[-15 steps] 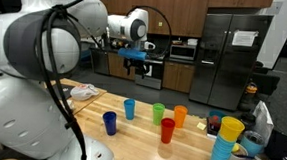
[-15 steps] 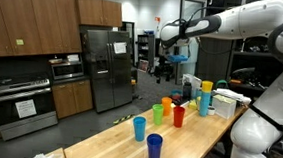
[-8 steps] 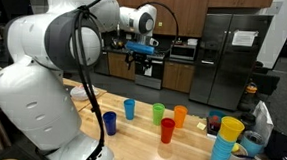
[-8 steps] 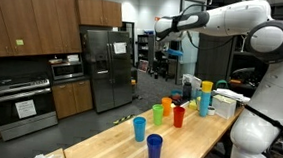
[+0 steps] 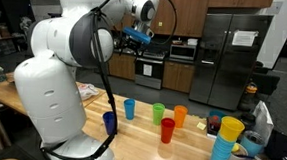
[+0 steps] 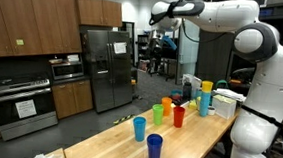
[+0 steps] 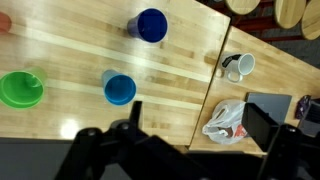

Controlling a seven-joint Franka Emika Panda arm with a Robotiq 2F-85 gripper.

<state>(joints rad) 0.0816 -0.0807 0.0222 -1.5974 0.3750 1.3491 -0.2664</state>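
While the claw (image 5: 138, 37) gapes wide overhead, five loose cups (image 5: 157, 113) on one table (image 5: 140, 142), one white mug (image 7: 241, 66), one bag (image 7: 224, 120)

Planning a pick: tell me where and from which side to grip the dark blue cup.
Probably across its rim, from straight above: the dark blue cup stands upright, mouth open, clear of the light blue cup.

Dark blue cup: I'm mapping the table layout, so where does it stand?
In an exterior view the dark blue cup stands on the wooden table at the near end of the cup row, beside the light blue cup.
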